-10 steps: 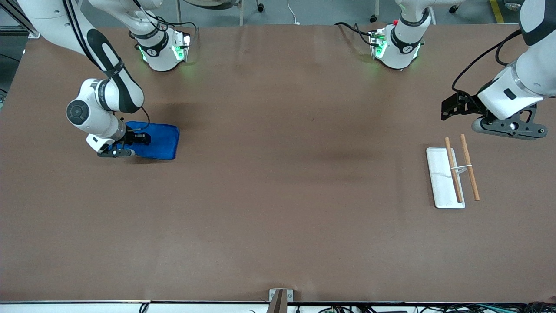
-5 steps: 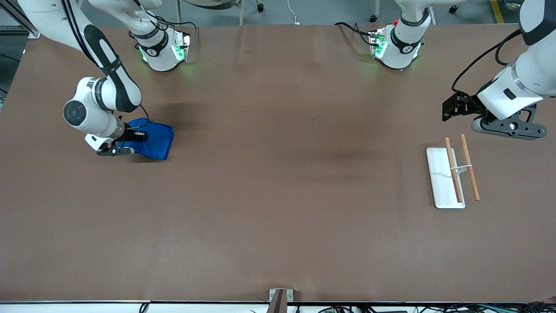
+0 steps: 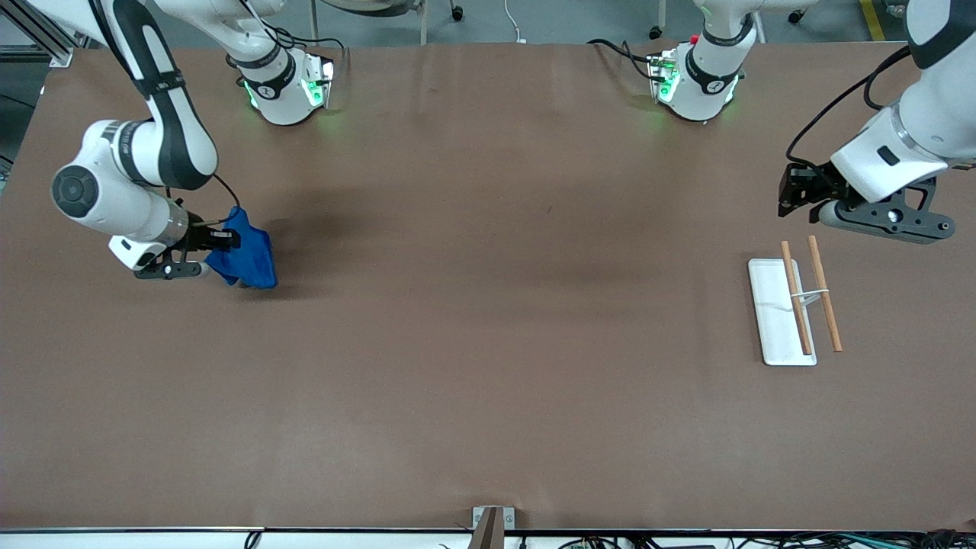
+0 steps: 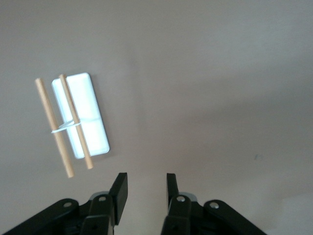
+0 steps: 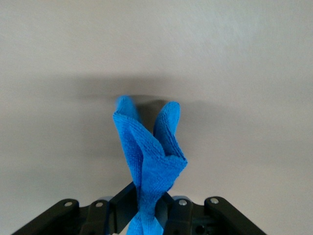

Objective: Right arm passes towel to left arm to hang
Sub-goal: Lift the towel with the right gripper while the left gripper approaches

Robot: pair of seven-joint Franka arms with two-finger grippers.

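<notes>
The right end effector [image 3: 217,240] is covering the pinched part of the towel [image 3: 248,258], so the towel's loop is not showing in either view. The right wrist view's edge is cutting off the towel [image 5: 146,161] at its held end. The left end effector [image 4: 144,188] is showing only its fingers; the edge is cropping the rest.

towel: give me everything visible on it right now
The towel is a small bright blue cloth with a soft, nubby weave. It is bunched into hanging folds, pinched at its upper part between the fingers of the right gripper, over the right arm's end of the table. In the right wrist view two folds of it splay apart away from the jaws. Whether its lowest corner touches the table cannot be told. No loop is visible.
</notes>
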